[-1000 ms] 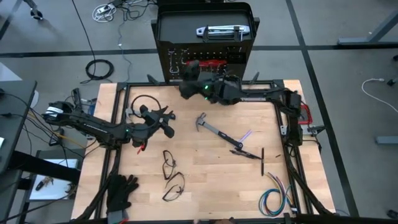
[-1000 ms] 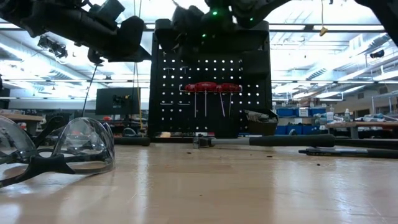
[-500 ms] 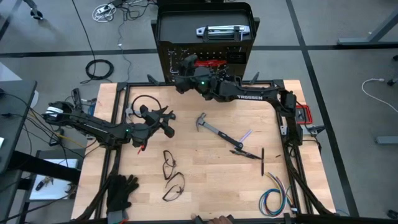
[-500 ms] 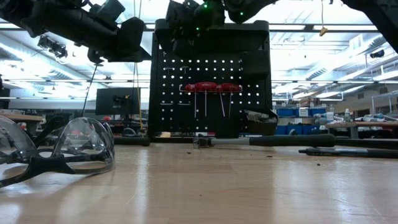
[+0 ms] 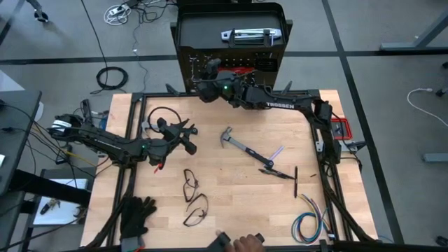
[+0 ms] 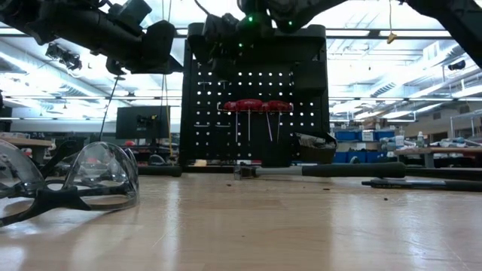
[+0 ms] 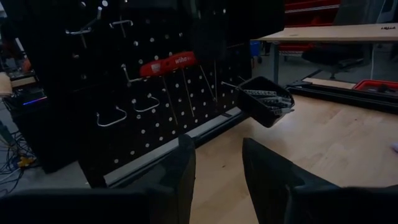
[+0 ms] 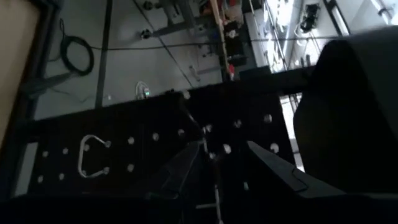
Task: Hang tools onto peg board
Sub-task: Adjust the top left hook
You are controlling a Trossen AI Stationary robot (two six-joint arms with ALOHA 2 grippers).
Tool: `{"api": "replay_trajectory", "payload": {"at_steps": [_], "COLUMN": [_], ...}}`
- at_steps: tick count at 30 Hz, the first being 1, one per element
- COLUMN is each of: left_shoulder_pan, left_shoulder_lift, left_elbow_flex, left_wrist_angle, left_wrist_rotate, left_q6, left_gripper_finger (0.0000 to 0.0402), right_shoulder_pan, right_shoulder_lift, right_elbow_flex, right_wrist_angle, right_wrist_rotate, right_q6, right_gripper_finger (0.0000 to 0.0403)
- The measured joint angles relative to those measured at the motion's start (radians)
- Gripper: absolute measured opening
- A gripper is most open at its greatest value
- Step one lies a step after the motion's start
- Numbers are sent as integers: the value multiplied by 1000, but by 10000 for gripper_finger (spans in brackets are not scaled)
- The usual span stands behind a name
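Progress: partly done, by the look of it. Red-handled drivers (image 7: 166, 63) are hanging on the board (image 5: 183, 43), which is standing at the desk's (image 5: 231, 217) far edge, and grey bits are sitting in its bin (image 7: 264, 99). Several hooks (image 7: 112, 116) are showing bare.

Left to do: a hammer (image 5: 234, 142) is lying mid-desk, w/ a dark long-handled item (image 5: 278, 173) and a thin black bar (image 5: 295, 180) lying nearer the right side. A silver piece (image 5: 246, 34) is resting on top of the board's housing, not on a hook. So at least 3 items are waiting.

Right tool (image 5: 208, 75) is reaching up against the board's upper rows, just beside the red handles. In the wrist view its gap (image 8: 224, 146) is showing mid-width, fingers apart, w/ a thin pale strip in between. Can't tell if that's a hook or a held part, or if it's touching either finger.

Left tool (image 5: 187, 136) is hovering over the desk's left half, well apart from the board. Fingers are sitting moderately apart (image 7: 217, 146), gripping nothing, touching nothing.

Judging by this, the right arm is working a hang/release at the board and the left is waiting.
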Motion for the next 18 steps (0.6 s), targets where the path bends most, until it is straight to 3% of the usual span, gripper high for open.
{"api": "replay_trajectory", "payload": {"at_steps": [18], "left_shoulder_pan": [0], "left_shoulder_lift": [0], "left_elbow_flex": [0], "left_wrist_angle": [2], "left_wrist_rotate": [-1], "left_q6": [1], "left_gripper_finger": [131], "right_shoulder_pan": [-41], "right_shoulder_lift": [-2], "right_elbow_flex": [0], "right_wrist_angle": [-27], "right_wrist_rotate": [-155], "right_q6": [69], "right_gripper_finger": [85]}}
